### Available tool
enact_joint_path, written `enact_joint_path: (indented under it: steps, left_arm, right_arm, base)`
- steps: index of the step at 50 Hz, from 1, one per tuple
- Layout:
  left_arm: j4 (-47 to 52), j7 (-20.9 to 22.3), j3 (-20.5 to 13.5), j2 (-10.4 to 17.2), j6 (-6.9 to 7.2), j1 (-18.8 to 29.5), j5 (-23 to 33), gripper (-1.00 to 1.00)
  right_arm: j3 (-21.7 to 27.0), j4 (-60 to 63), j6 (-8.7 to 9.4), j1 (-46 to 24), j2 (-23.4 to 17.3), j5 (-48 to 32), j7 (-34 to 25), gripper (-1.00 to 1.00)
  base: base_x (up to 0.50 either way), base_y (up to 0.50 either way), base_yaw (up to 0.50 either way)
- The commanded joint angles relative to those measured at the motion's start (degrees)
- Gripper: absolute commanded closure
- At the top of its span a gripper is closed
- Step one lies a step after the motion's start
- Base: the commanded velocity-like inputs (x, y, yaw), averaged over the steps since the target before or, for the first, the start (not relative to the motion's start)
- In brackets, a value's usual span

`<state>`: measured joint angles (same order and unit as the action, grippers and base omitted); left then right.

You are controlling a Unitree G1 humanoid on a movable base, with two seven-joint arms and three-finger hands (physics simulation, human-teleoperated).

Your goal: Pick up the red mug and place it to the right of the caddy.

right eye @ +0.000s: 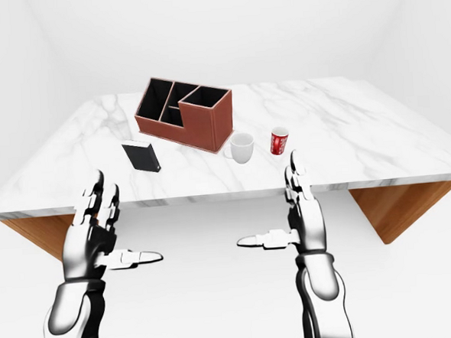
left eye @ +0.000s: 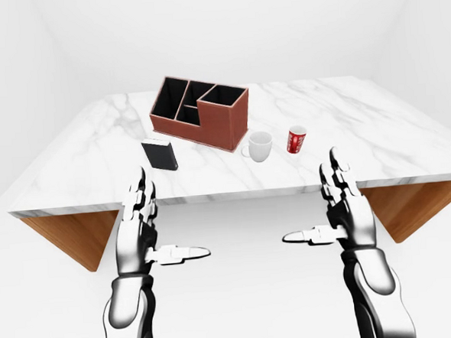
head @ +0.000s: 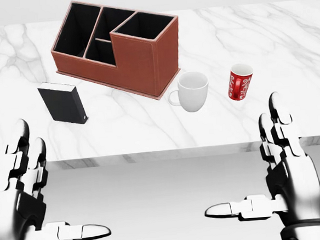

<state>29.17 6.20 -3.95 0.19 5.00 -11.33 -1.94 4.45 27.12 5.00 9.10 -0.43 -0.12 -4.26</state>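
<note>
Standing between caddy [head: 123, 45] and red mug [head: 240, 82], white mug [head: 191, 91], black box [head: 64, 103] left.

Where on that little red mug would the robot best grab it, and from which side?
Probably round the middle of the red mug, coming from the right with the right hand, which is open and nearest. The mug stands upright with its handle at the front, so its round wall suits a side wrap. The white mug stands to its left in the head view, leaving the right side free.
</note>
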Motion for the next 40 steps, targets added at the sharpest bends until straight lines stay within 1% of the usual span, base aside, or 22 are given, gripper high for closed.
enact_joint_path:
  steps: [1, 2, 3, 4, 7, 8, 9, 12, 13, 14, 16, 17, 19, 20, 21, 22, 23, 29, 31, 33, 40]
  left_arm:
    - [4.6, 0.7, -0.8, -0.4, 0.00, -1.7, -0.2, -1.00]
    - [4.9, 0.7, -0.8, -0.5, 0.00, -1.8, -0.2, -1.00]
    - [2.9, 0.9, -0.7, -0.7, 0.00, -2.3, -0.1, -1.00]
    - [5.2, 0.8, -0.8, -0.5, 0.00, -2.1, -0.2, -1.00]
    - [5.4, 1.0, -0.9, -0.5, 0.00, -2.0, -0.3, -1.00]
    - [2.2, 1.3, -0.9, -0.8, 0.00, -2.6, -0.2, -1.00]
    - [1.9, 1.3, -0.9, -0.8, 0.00, -2.8, -0.3, -1.00]
    - [2.6, 1.4, -1.0, -0.8, 0.00, -3.2, -0.5, -1.00]
    - [5.5, 1.1, -1.2, -0.6, 0.00, -2.8, -0.6, -1.00]
    - [3.5, 1.3, -1.2, -0.8, 0.00, -3.1, -0.5, -1.00]
    - [2.7, 1.3, -1.2, -0.8, 0.00, -3.1, -0.4, -1.00]
    - [4.1, 1.2, -1.3, -0.7, 0.00, -2.9, -0.5, -1.00]
    - [3.0, 1.4, -1.2, -0.9, 0.00, -3.2, -0.5, -1.00]
    - [6.5, 1.1, -1.4, -0.6, 0.00, -2.7, -0.7, -1.00]
    - [7.2, 1.1, -1.5, -0.6, 0.00, -2.7, -0.7, -1.00]
    - [4.5, 1.5, -1.3, -0.9, 0.00, -3.5, -0.5, -1.00]
    - [4.1, 1.5, -1.3, -1.0, 0.00, -3.6, -0.4, -1.00]
    - [5.0, 1.6, -0.8, -1.0, 0.00, -4.2, -0.2, -1.00]
    - [7.3, 1.4, -0.8, -0.9, 0.00, -3.9, -0.2, -1.00]
    - [5.5, 1.6, -0.7, -1.1, 0.00, -4.4, 0.0, -1.00]
    - [5.5, 1.7, -1.0, -1.0, 0.00, -4.4, -0.2, -1.00]
  right_arm:
    - [0.0, 6.5, 0.00, 2.3, 0.6, -0.1, -0.4, -1.00]
    - [0.0, 6.7, 0.00, 2.4, 0.6, -0.2, -0.4, -1.00]
    - [0.0, 6.9, 0.00, 2.4, 0.6, -0.1, -0.4, -1.00]
    - [0.0, 7.0, 0.00, 2.5, 0.6, -0.1, -0.5, -1.00]
    - [-0.1, 8.1, 0.00, 2.9, 0.7, -0.2, -0.6, -1.00]
    - [-0.2, 8.6, 0.00, 3.1, 0.7, -0.3, -0.7, -1.00]
    - [-0.3, 8.7, 0.00, 3.2, 0.7, -0.6, -0.6, -1.00]
    - [-0.3, 9.3, 0.00, 3.5, 0.8, -0.4, -0.8, -1.00]
    - [-0.1, 9.7, 0.00, 3.4, 1.0, 0.1, -0.8, -1.00]
    - [0.0, 10.0, 0.00, 3.5, 1.0, 0.2, -0.8, -1.00]
    - [-0.1, 10.1, 0.00, 3.7, 1.0, 0.4, -0.9, -1.00]
    - [0.0, 10.2, 0.00, 3.9, 1.0, 0.7, -1.1, -1.00]
    - [0.1, 10.5, 0.00, 3.9, 1.2, 1.2, -1.1, -1.00]
    - [0.4, 11.0, 0.00, 3.8, 1.2, 1.5, -0.9, -1.00]
    - [0.4, 11.1, 0.00, 3.8, 1.2, 1.6, -0.9, -1.00]
    - [0.6, 10.5, 0.00, 3.6, 1.2, 1.7, -0.9, -1.00]
    - [0.6, 10.4, 0.00, 3.6, 1.2, 1.7, -0.9, -1.00]
    - [0.3, 9.9, 0.00, 3.6, 1.0, 1.3, -0.8, -1.00]
    - [0.4, 9.9, 0.00, 3.5, 1.0, 1.3, -0.7, -1.00]
    - [0.4, 9.9, 0.00, 3.5, 1.0, 1.3, -0.8, -1.00]
    - [0.1, 9.8, 0.00, 3.6, 1.0, 0.9, -0.7, -1.00]
  base:
    - [0.00, 0.00, 0.00]
    - [0.00, 0.00, 0.00]
    - [0.00, 0.00, 0.00]
    - [0.00, 0.00, 0.00]
    - [0.00, 0.00, 0.00]
    - [0.00, 0.00, 0.00]
    - [0.00, 0.00, 0.00]
    - [0.00, 0.00, 0.00]
    - [0.00, 0.00, 0.00]
    - [0.00, 0.00, 0.00]
    - [0.08, 0.00, 0.00]
    - [0.30, 0.00, 0.00]
    - [0.33, 0.00, 0.00]
    - [0.44, 0.00, 0.00]
    - [0.46, 0.00, 0.00]
    - [0.50, 0.00, 0.00]
    - [0.50, 0.00, 0.00]
    - [0.50, 0.00, 0.00]
    - [0.50, 0.00, 0.00]
    - [0.50, 0.00, 0.00]
    - [0.50, 0.00, 0.00]
